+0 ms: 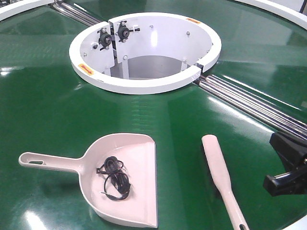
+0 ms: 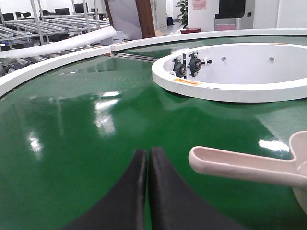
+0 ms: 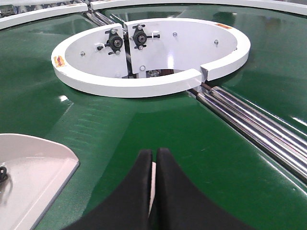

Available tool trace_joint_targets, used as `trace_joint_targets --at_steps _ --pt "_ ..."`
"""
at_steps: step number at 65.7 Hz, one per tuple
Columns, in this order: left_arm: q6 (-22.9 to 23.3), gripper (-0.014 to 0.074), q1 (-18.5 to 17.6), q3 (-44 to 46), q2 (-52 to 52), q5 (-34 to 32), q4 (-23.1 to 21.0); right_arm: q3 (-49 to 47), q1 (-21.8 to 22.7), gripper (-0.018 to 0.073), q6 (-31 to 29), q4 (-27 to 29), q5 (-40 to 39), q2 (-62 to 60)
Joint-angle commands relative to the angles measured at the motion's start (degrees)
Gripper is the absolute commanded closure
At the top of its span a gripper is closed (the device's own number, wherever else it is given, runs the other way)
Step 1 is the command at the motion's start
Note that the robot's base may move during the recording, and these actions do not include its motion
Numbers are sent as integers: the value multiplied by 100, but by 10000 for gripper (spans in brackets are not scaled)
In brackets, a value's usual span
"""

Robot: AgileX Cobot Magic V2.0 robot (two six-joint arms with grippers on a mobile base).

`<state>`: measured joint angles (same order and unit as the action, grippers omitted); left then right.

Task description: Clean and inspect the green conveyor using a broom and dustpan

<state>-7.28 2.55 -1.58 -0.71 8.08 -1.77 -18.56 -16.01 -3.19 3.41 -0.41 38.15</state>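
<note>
The pale-pink plastic scoop dustpan (image 1: 123, 177) lay at six o'clock on the glossy green conveyor (image 1: 48, 105), holding black debris (image 1: 114, 178); the pale-pink broom (image 1: 219, 177) lay beside at four o'clock. Both grippers (image 2: 147, 158) (image 3: 154, 158) were clenched, grasping nothing, suggesting sweeping was finished.

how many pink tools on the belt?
2: the dustpan lies front left holding black debris, and the broom lies to its right, apart from it. None appear hidden.

My pale-pink dustpan (image 1: 125, 179) lies flat on the glossy green conveyor (image 1: 48, 96), handle pointing left, black wire scraps inside. To its right, well apart, lies the pink broom (image 1: 220, 177), bristles down.
</note>
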Motion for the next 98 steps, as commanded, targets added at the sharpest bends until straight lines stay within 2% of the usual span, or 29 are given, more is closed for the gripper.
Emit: trace_joint_targets --at_steps 1,44,63,68,76,83,92,98 --pt "52 619 19 -131 -85 -401 -19 -167 15 569 -9 -58 -415 -18" --pt "52 619 19 -131 -85 -401 -19 -167 14 569 -9 -58 -415 -62" --pt "52 619 19 -131 -85 -401 -19 -167 52 569 -271 -64 -358 -140" --pt "52 619 19 -131 -85 -401 -19 -167 316 569 -178 -57 -179 -291" --pt "52 619 19 -131 -85 -401 -19 -167 1038 569 -57 -85 95 -778" --pt "52 619 19 -131 -85 -401 -19 -167 1608 569 94 -420 490 -1242" --pt "52 619 19 -131 -85 -401 -19 -133 1824 569 268 -962 932 -1704" --pt "52 619 19 -131 -85 -401 -19 244 1829 569 268 -1053 616 -2054"
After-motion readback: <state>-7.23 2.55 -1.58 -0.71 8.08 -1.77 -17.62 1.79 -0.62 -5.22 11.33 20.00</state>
